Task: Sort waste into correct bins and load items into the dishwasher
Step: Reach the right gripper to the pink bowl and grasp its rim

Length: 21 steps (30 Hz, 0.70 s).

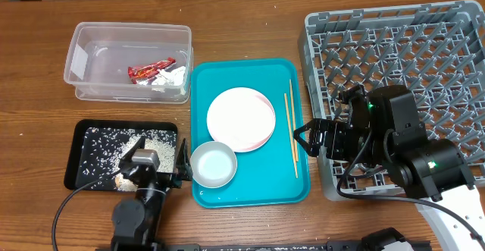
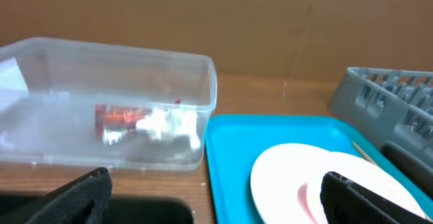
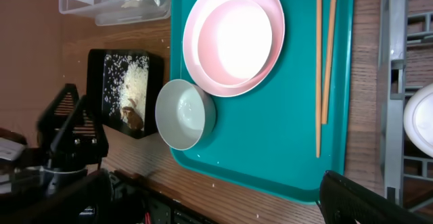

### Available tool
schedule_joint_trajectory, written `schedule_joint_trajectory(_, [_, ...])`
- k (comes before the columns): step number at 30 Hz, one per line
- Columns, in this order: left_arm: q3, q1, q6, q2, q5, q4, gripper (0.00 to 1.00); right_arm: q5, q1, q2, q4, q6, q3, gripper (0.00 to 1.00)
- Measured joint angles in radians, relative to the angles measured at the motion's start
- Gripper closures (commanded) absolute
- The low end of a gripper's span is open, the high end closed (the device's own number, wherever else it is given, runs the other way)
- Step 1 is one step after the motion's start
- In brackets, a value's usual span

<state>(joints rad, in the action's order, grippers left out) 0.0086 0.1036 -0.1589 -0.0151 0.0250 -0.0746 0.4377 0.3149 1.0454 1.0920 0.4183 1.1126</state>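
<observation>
The clear tub [image 1: 91,54] holds the red wrapper [image 1: 149,70] and the white tissue [image 1: 173,76]; all three also show in the left wrist view [image 2: 203,82]. The black tray [image 1: 83,149] holds rice scraps [image 1: 144,146]. The pink-white plate [image 1: 241,118], a white bowl [image 1: 213,164] and the chopsticks [image 1: 291,130] lie on the teal tray. My left gripper [image 1: 158,161] is open and empty between the black tray and the bowl. My right gripper [image 1: 309,136] is open and empty, above the teal tray's right edge. A white dish [image 3: 421,116] sits in the grey rack [image 1: 424,46].
The teal tray [image 1: 254,194] lies between the two bins and the rack. The rack fills the right side, and my right arm covers its front left part. The table's front edge runs just below the trays.
</observation>
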Motion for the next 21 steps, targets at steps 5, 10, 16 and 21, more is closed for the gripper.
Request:
schedule_joint_trajectory(5, [0.0, 0.0, -0.008, 0.0, 0.0, 0.0, 0.0, 0.0, 0.0, 0.0, 0.0, 0.0, 0.0, 0.0])
schedule_joint_trajectory(10, [0.0, 0.0, -0.008, 0.0, 0.0, 0.0, 0.0, 0.0, 0.0, 0.0, 0.0, 0.0, 0.0, 0.0])
schedule_joint_trajectory(16, [0.0, 0.0, -0.013, 0.0, 0.0, 0.0, 0.0, 0.0, 0.0, 0.0, 0.0, 0.0, 0.0, 0.0])
schedule_joint_trajectory(21, [0.0, 0.0, -0.019, 0.0, 0.0, 0.0, 0.0, 0.0, 0.0, 0.0, 0.0, 0.0, 0.0, 0.0])
